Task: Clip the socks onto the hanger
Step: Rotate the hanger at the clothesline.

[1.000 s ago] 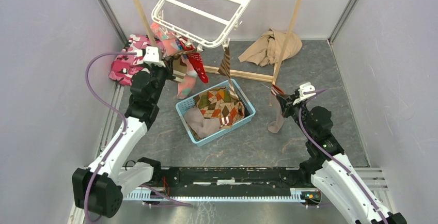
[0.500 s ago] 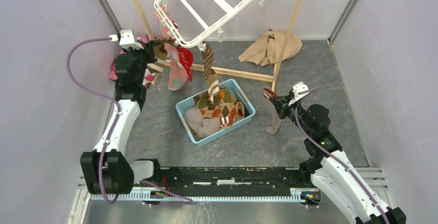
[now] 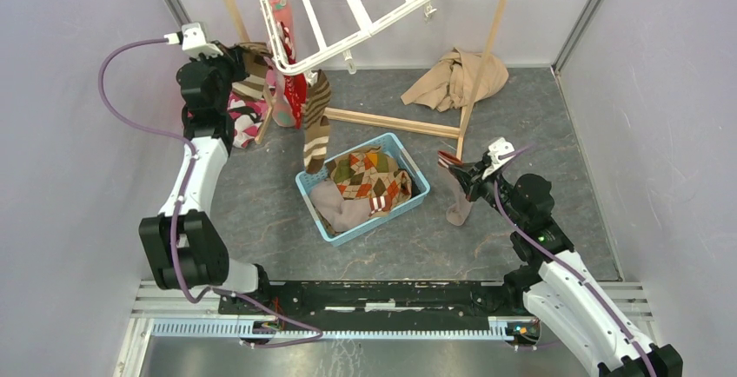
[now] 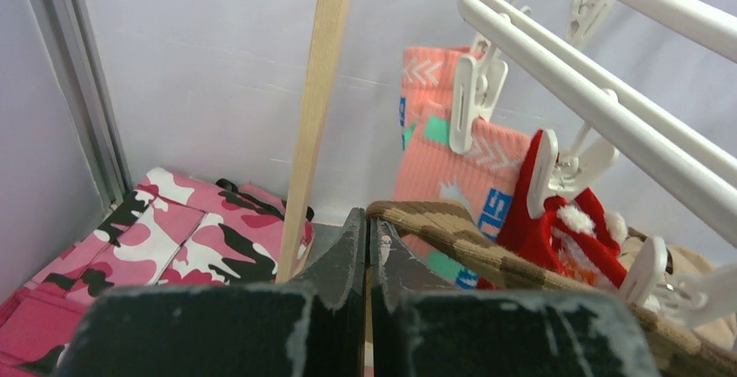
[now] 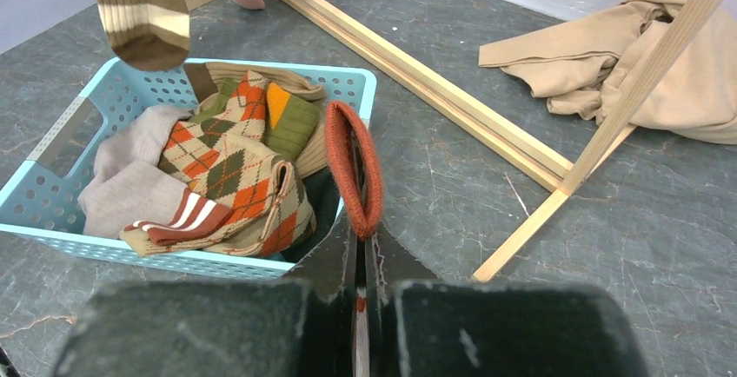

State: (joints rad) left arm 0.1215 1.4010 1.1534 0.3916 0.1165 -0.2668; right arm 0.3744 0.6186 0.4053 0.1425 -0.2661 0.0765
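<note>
The left gripper pinches the cuff of a brown-striped sock just under the hanger, likely to reach a clip beside the pink sock. The right gripper, clamped on an orange-cuffed sock, holds it low, right of the hanger, seemingly queued next.

Grey mottled bench: blue basket set at centre; beige cloth heaped at 1 o'clock; pink camouflage garment at 10 o'clock; wooden rack base laid at 12 o'clock.
</note>
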